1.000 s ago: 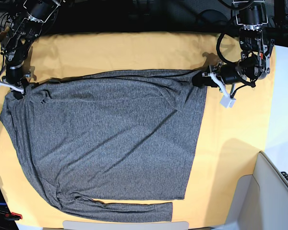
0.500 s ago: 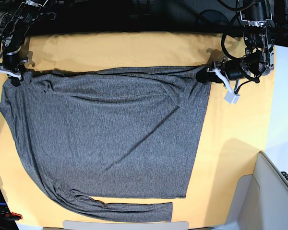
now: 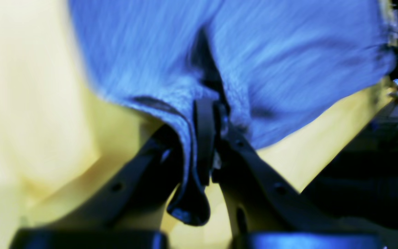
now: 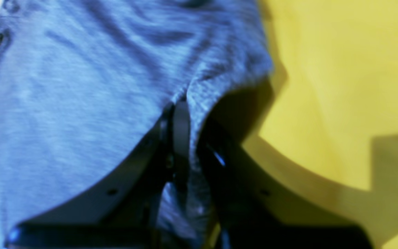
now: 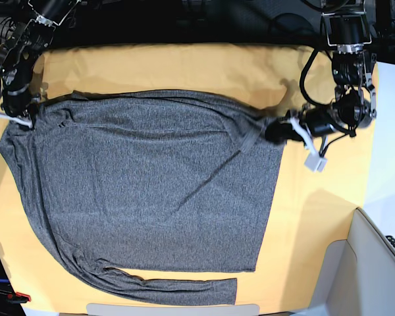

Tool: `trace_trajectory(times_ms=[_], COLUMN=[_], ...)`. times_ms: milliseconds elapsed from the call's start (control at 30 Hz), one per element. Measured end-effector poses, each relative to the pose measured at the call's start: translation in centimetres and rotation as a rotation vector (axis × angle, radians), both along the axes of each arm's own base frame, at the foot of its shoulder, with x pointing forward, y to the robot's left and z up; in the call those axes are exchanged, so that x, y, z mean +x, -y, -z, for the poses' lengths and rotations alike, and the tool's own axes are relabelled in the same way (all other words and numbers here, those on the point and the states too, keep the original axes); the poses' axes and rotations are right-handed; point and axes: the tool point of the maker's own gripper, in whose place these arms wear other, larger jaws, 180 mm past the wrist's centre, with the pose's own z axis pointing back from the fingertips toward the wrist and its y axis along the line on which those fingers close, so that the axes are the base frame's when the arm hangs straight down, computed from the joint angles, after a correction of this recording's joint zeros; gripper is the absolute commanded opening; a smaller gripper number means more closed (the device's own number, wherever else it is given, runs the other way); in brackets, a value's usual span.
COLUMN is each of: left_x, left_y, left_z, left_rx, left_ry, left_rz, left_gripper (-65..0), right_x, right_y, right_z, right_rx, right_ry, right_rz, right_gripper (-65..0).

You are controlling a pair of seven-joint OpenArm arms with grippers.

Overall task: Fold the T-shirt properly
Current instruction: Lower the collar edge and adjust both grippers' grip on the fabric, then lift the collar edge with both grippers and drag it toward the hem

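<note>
The dark grey T-shirt (image 5: 151,191) lies spread across the yellow-orange table cloth (image 5: 184,66), with one long sleeve (image 5: 184,288) lying along its front edge. My left gripper (image 5: 277,131) is shut on the shirt's far right corner, well above the cloth. In the left wrist view the gripper (image 3: 206,138) pinches a fold of the fabric (image 3: 150,52). My right gripper (image 5: 21,119) is shut on the far left corner. In the right wrist view the gripper (image 4: 181,138) clamps the shirt's edge (image 4: 81,86). The far edge of the shirt arches between both grips.
A pale grey bin (image 5: 375,263) stands at the front right corner. Dark equipment and cables line the table's far edge. A white strip (image 5: 171,308) lies at the front edge, and a red-tipped tool (image 5: 16,296) at the front left.
Both grippers have come toward the front of the table with their corners, the left one farther. The shirt's far edge has slackened and a diagonal crease has formed.
</note>
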Motion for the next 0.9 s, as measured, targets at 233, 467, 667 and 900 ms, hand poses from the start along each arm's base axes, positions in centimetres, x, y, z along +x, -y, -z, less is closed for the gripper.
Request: trace_trajectory(times_ms=[233, 467, 667, 900], left_x=[2.3, 5.7, 7.9, 8.5], left_y=[-0.7, -1.7, -2.2, -3.2], left_z=[1.1, 1.0, -0.5, -0.9], left_rx=[-0.033, -0.080, -0.104, -0.112], left_ry=[-0.055, -0.075, -0.042, -0.007], left_rz=[-0.043, -0.100, -0.125, -0.173], left_gripper=[-64.7, -64.7, -64.7, -64.7], right_x=[5.4, 8.0, 9.4, 10.2], right_y=[-1.2, -1.2, -0.8, 0.4], right_z=[-2.2, 0.8, 0.6, -1.0], right_rx=[-0.077, -0.008, -0.027, -0.055], right_ry=[0.024, -0.049, -0.015, 0.014], right_rz=[-0.061, -0.038, -0.010, 0.001], right_gripper=[-65.0, -65.0, -65.0, -65.0])
